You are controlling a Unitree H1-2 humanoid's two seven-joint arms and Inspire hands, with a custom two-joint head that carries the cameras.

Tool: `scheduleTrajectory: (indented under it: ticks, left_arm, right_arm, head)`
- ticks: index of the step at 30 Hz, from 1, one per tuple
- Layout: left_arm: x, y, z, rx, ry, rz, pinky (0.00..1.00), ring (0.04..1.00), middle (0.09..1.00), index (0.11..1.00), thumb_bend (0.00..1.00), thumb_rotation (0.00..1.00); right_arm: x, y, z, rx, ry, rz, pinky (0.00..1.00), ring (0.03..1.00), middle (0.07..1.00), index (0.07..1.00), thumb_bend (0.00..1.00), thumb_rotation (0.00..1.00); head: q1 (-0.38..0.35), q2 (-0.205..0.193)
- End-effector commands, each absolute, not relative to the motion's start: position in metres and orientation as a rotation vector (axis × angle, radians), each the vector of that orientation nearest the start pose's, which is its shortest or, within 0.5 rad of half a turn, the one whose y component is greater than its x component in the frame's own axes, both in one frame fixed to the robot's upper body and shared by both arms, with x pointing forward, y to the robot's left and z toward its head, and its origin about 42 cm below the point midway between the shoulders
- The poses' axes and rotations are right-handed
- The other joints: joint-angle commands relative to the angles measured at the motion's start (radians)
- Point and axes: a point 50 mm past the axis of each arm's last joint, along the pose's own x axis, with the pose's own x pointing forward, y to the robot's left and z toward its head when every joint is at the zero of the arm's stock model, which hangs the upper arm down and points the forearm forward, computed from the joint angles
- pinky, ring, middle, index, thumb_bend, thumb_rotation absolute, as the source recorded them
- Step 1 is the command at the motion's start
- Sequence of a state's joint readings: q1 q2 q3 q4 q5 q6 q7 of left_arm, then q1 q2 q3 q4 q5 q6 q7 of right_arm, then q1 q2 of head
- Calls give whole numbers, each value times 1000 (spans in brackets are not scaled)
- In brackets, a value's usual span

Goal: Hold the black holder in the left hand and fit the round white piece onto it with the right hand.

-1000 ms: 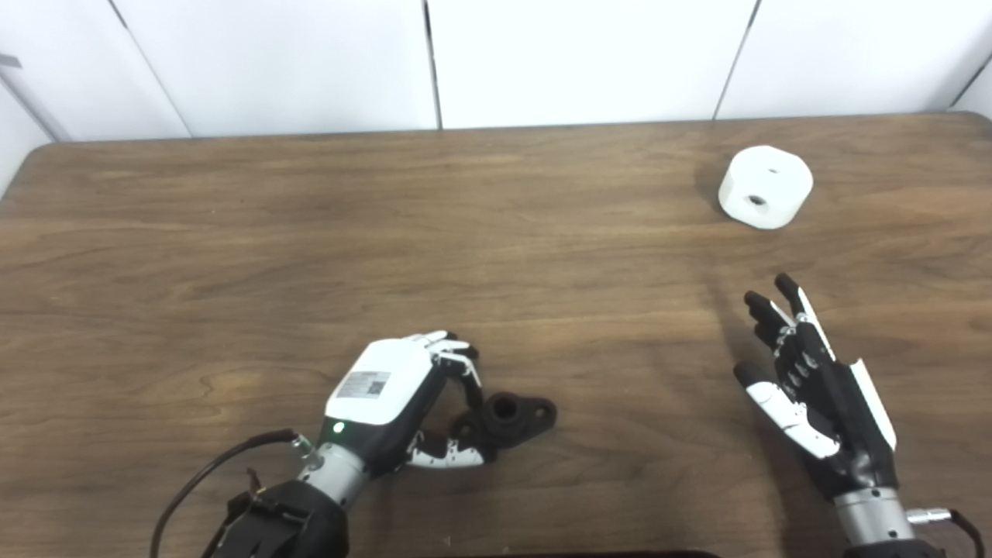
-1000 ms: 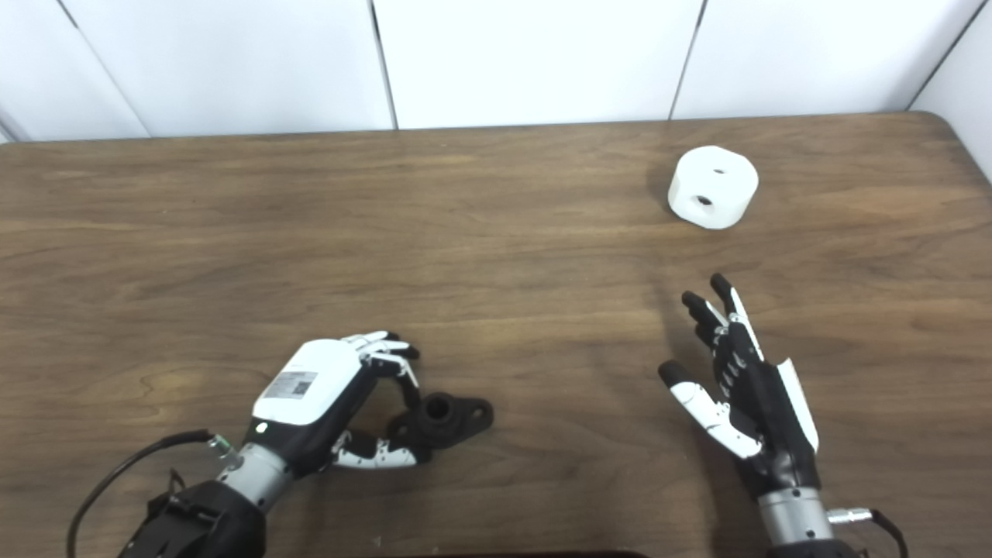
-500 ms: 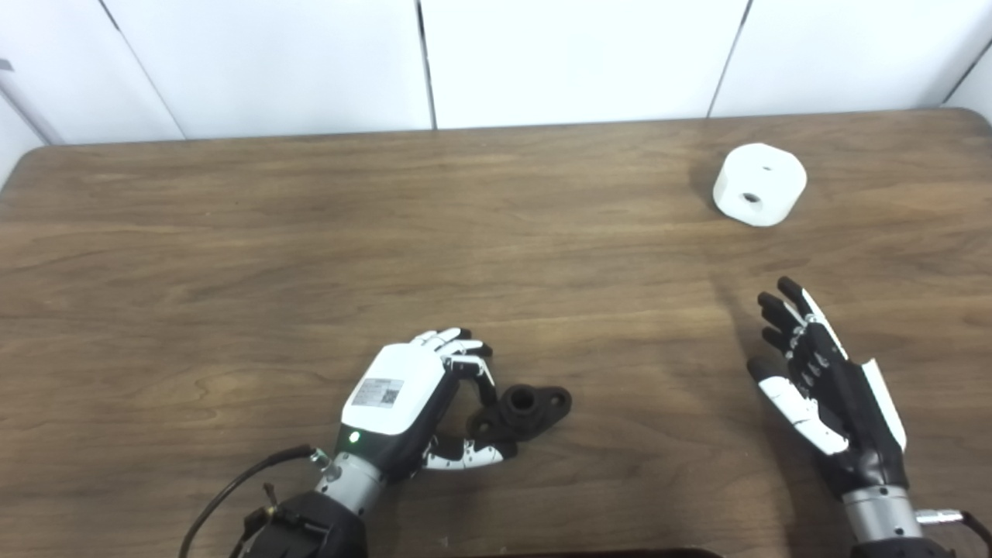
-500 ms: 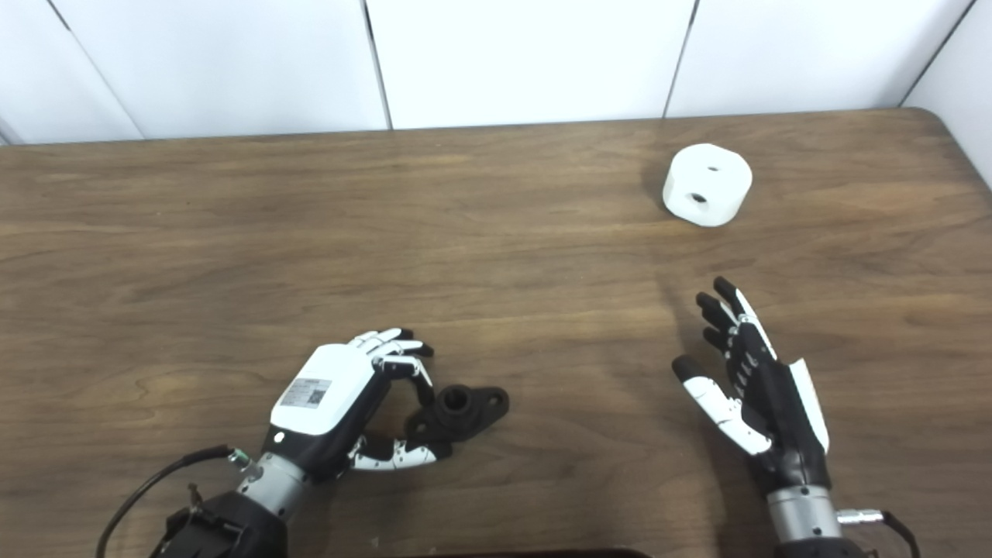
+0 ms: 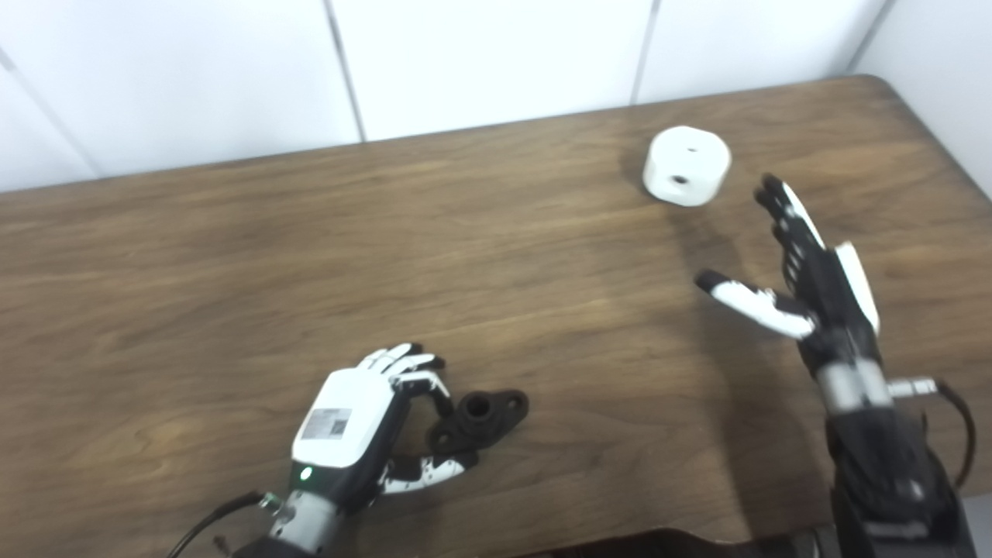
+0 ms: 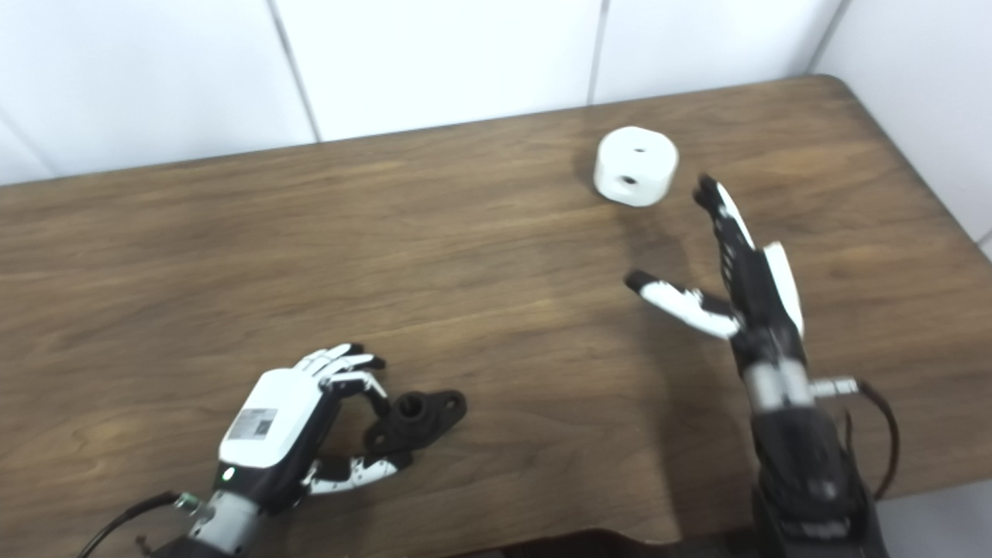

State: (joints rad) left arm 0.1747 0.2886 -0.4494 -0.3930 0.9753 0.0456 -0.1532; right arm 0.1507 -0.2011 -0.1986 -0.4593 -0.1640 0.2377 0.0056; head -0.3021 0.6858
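Reaching for the round white piece (image 5: 687, 165) at the far right of the bench (image 5: 232, 256) is the right hand's (image 5: 806, 267) job: its spread, empty fingers (image 5: 779, 209) should straddle the piece before closing. Near the front edge, the left hand (image 5: 364, 422) curls around the black holder's (image 5: 480, 418) end, grip seemingly loose. Nothing lies between.

No legible text, brand or number appears in either view. The left hand (image 5: 349, 422) carries a small white label (image 5: 332, 423) on its back cover, apparently with a square code and printed lines, too blurred to read.
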Motion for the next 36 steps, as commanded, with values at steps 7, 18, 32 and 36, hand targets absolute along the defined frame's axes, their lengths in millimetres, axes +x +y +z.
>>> scheduleTrajectory:
  ticks: [7, 18, 32, 36]
  left_arm:
    - [183, 197, 110, 1173, -134, -539, 879, 885, 798, 488, 519, 61]
    - [182, 205, 105, 1190, -139, -543, 870, 880, 797, 488, 519, 63]
    - [181, 209, 102, 1170, -125, -556, 870, 878, 799, 488, 518, 64]
    - [181, 209, 103, 1168, -111, -557, 871, 881, 802, 489, 517, 65]
  right_arm:
    - [262, -332, 215, -593, -126, -286, 1000, 980, 951, 935, 818, 368]
    - [313, -351, 228, -759, -62, -292, 914, 928, 928, 909, 833, 401]
    - [374, -360, 229, -841, 52, -263, 918, 979, 962, 876, 818, 340]
    - [387, -359, 227, -882, 70, -237, 904, 983, 960, 862, 832, 341]
  head:
    - [-29, -20]
    - [-54, -36]
    - [-75, -43]
    - [-75, -43]
